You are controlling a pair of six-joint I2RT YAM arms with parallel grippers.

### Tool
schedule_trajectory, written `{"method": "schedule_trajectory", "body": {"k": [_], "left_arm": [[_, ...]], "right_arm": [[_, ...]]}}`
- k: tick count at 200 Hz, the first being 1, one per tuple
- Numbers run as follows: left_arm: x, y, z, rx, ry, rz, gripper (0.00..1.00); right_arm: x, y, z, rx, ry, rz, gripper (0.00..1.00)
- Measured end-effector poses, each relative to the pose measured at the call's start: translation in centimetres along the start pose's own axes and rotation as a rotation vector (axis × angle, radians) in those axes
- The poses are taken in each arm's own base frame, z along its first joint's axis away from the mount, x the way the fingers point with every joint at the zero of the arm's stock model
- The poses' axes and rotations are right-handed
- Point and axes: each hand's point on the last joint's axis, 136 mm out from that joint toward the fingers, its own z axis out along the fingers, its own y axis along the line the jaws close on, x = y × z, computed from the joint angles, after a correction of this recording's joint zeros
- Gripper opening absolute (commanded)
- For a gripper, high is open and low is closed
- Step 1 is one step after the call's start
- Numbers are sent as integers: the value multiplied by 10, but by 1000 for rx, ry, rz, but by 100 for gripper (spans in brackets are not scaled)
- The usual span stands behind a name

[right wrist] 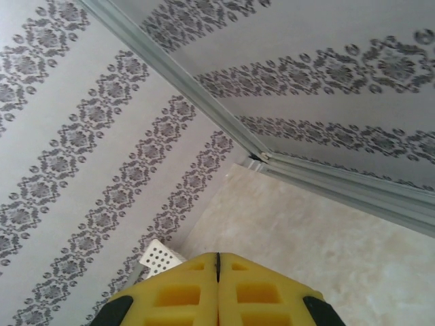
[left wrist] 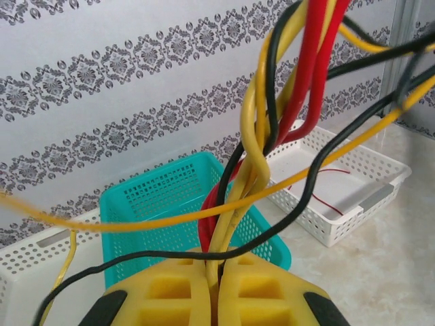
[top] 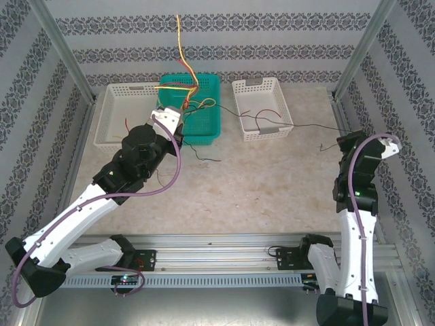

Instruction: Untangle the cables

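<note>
A twisted bundle of yellow, red and black cables (left wrist: 257,170) rises out of my left gripper (left wrist: 217,272), which is shut on them; a yellow strand sits right in the seam of the pads. From above, that gripper (top: 168,119) hangs at the front left of the teal basket (top: 204,136), and the cables (top: 182,61) stand high above it. Loose loops hang above the basket. My right gripper (top: 345,139) is at the far right, shut, with a thin dark sliver in its seam (right wrist: 217,261). A taut black cable (top: 312,127) runs to it from the bundle, over the right white basket (top: 262,133).
A white basket (top: 112,115) on the left holds a red wire (top: 129,124); the right one holds a red wire (top: 268,114) too. A black wire (top: 204,157) trails onto the table before the teal basket (left wrist: 149,197). Metal frame posts stand at the back corners.
</note>
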Motion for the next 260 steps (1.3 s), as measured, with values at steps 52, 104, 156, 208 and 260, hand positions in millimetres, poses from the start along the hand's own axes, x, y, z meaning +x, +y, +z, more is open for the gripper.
{"method": "schedule_trajectory", "body": {"k": [52, 104, 156, 208, 260], "left_arm": [[-2, 11, 0, -48, -6, -8, 0], [0, 38, 1, -173, 3, -18, 0], [13, 59, 10, -263, 44, -46, 0], [15, 66, 11, -289, 49, -70, 0], [18, 61, 17, -265, 56, -96, 0]], "right_arm": [[-2, 3, -10, -13, 20, 21, 0], [-24, 12, -48, -78, -42, 41, 0], [-55, 26, -102, -156, -136, 41, 0], [-88, 41, -155, -236, -227, 8, 0], [-73, 82, -140, -350, -78, -39, 0]]}}
